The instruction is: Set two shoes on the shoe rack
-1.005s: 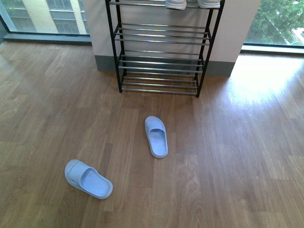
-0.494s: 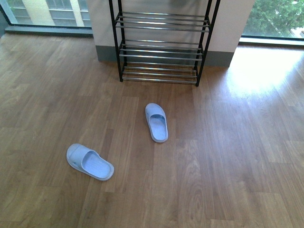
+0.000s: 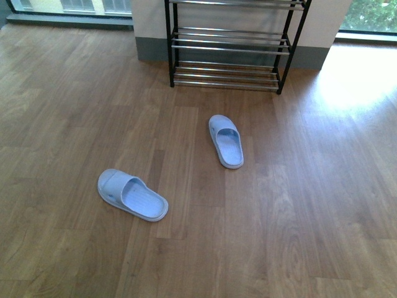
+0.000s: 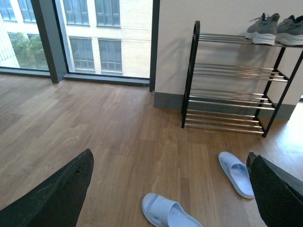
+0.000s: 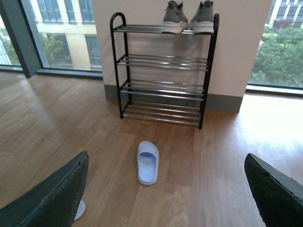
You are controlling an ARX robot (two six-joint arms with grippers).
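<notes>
Shoes: grey sneakers (image 5: 175,19) side by side on the top tier of the shoe rack (image 5: 163,60).
Left gripper (image 4: 169,155): spread wide, holding nothing.
Right gripper (image 5: 166,157): spread wide, holding nothing.
Floor: two pale blue slippers (image 3: 226,141), apart, before the rack.

Left gripper (image 4: 169,155): jaws wide apart, nothing between them.
Right gripper (image 5: 166,156): jaws wide apart, seemingly nothing gripped between them.

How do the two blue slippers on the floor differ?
The right slipper points its toe toward the shoe rack; the left slipper points leftward, lying crosswise. The right slipper lies closer to the rack, the left slipper nearer the robot. Both are light blue and sole down.
</notes>
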